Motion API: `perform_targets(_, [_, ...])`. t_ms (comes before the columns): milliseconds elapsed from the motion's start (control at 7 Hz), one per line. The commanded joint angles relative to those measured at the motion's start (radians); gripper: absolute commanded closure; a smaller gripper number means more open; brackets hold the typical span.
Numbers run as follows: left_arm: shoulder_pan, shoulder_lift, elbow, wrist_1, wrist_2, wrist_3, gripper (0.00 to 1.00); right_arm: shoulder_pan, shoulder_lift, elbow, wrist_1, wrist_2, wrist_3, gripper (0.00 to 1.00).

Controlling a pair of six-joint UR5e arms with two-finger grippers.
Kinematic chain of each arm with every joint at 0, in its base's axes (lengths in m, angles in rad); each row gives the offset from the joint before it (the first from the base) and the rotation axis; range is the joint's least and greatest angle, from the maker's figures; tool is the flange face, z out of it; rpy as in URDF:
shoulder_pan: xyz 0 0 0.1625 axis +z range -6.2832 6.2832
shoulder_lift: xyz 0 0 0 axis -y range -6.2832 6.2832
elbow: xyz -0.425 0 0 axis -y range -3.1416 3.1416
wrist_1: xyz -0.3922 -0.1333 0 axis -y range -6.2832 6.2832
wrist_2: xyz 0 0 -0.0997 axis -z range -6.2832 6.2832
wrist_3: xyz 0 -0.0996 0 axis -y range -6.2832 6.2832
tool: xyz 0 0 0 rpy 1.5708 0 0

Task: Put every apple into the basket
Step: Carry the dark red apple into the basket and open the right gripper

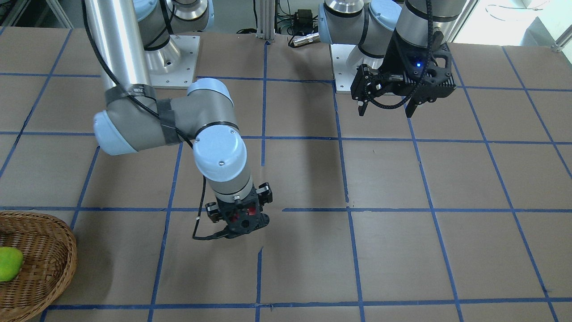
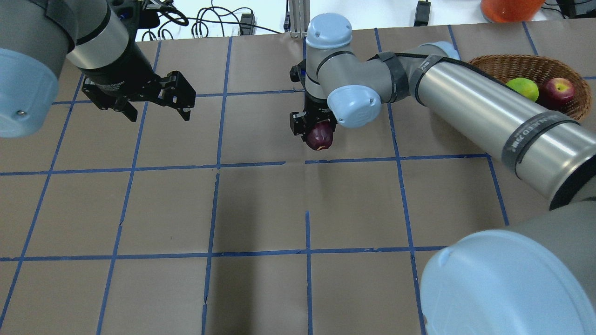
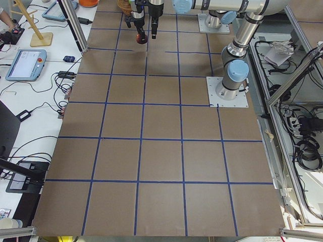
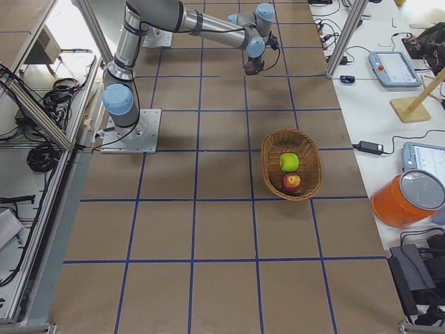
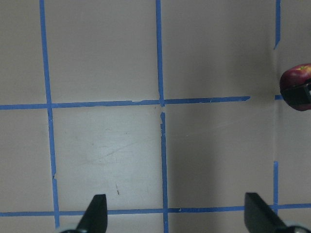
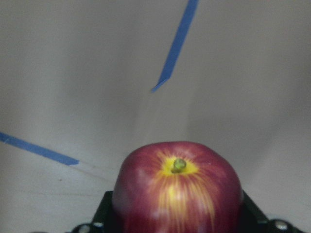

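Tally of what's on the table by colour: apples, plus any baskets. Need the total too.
green apple: 1
red apple: 1
maroon apple: 1
basket: 1
Total: 4

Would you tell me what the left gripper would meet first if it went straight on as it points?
Probably the bare table near a blue tape crossing: the left gripper points down, open, nothing between. The apple in the right gripper is off to the side.
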Motion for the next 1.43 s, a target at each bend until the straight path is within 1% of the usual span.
perform_targets(0, [0.004, -0.006, 0.0, 0.073, 0.001, 0.003, 0.0, -0.235, -0.054, -0.096, 0.133, -0.074, -0.017, 1.0])
perform_targets(143, [0.002, -0.016, -0.002, 0.124, 0.001, 0.001, 0.0, -0.349, -0.049, -0.109, 0.132, -0.079, -0.023, 1.0])
perform_targets(286, [0.004, -0.014, 0.0, 0.122, 0.001, -0.011, 0.0, -0.449, -0.039, -0.112, 0.124, -0.076, -0.094, 1.0])
perform_targets(429, [0.002, -0.01, 0.0, 0.111, 0.004, -0.01, 0.0, -0.501, -0.02, -0.107, 0.114, -0.08, -0.201, 1.0])
perform_targets(571, [0.005, -0.006, 0.0, 0.111, 0.006, -0.011, 0.0, -0.553, 0.021, -0.109, 0.07, -0.132, -0.274, 1.0])
perform_targets(714, [0.007, -0.004, -0.002, 0.102, 0.001, -0.017, 0.0, -0.59, 0.064, -0.107, 0.024, -0.145, -0.281, 1.0])
perform_targets(857, [0.007, 0.002, 0.001, 0.07, -0.008, -0.019, 0.0, -0.594, 0.083, -0.106, 0.023, -0.146, -0.282, 1.0])
perform_targets(1000, [0.005, 0.002, 0.0, 0.06, -0.011, -0.019, 0.0, -0.597, 0.087, -0.1, 0.012, -0.149, -0.326, 0.92])
perform_targets(1143, [0.002, 0.006, 0.003, 0.059, -0.004, -0.007, 0.0, -0.598, 0.092, -0.096, -0.048, -0.145, -0.357, 0.02])
perform_targets(1286, [0.002, 0.005, 0.003, 0.059, -0.002, -0.011, 0.0, -0.598, 0.092, -0.098, -0.06, -0.14, -0.36, 0.0])
